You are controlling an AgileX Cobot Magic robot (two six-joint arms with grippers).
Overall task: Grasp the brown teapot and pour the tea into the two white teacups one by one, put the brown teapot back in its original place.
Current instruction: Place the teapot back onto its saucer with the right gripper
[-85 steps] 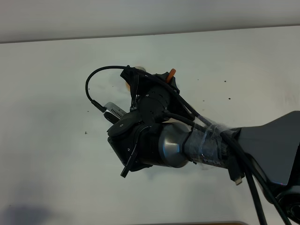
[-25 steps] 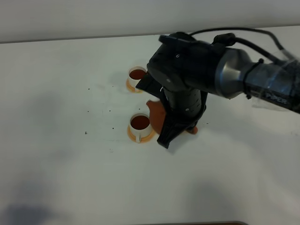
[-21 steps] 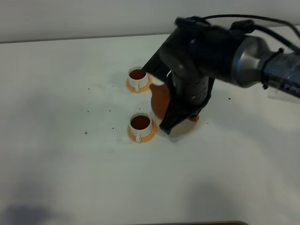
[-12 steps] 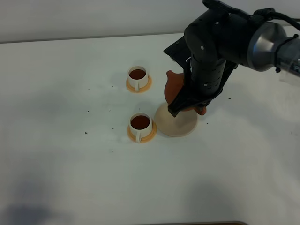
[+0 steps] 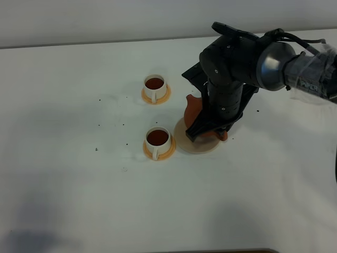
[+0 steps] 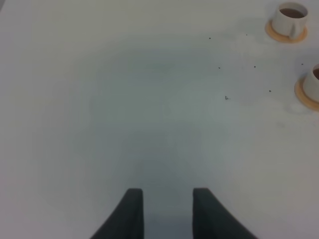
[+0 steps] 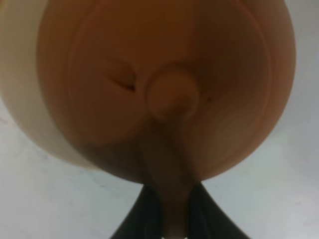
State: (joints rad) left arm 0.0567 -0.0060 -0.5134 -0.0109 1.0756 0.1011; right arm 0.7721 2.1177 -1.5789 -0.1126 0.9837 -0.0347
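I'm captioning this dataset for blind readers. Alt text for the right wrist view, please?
Close-up from above of the brown teapot, its stubby handle pinched in the right gripper, sitting over the beige coaster on a white table.

Parted jaws over table point(image 6: 124, 109), two teacups point(image 6: 288, 18) beyond.

Far teacup point(image 5: 155, 84): sitting on its saucer point(image 5: 156, 97), toward the back of the table point(image 5: 63, 174).
Near teacup point(image 5: 157, 139): sitting on its own saucer point(image 5: 159, 153), directly in front of the far one, the two well apart.
Coaster point(image 5: 197, 146): lying just right of the near teacup.
Teapot point(image 5: 193, 109): sitting over the coaster, largely hidden under the right arm point(image 5: 237, 68); contact not discernible.
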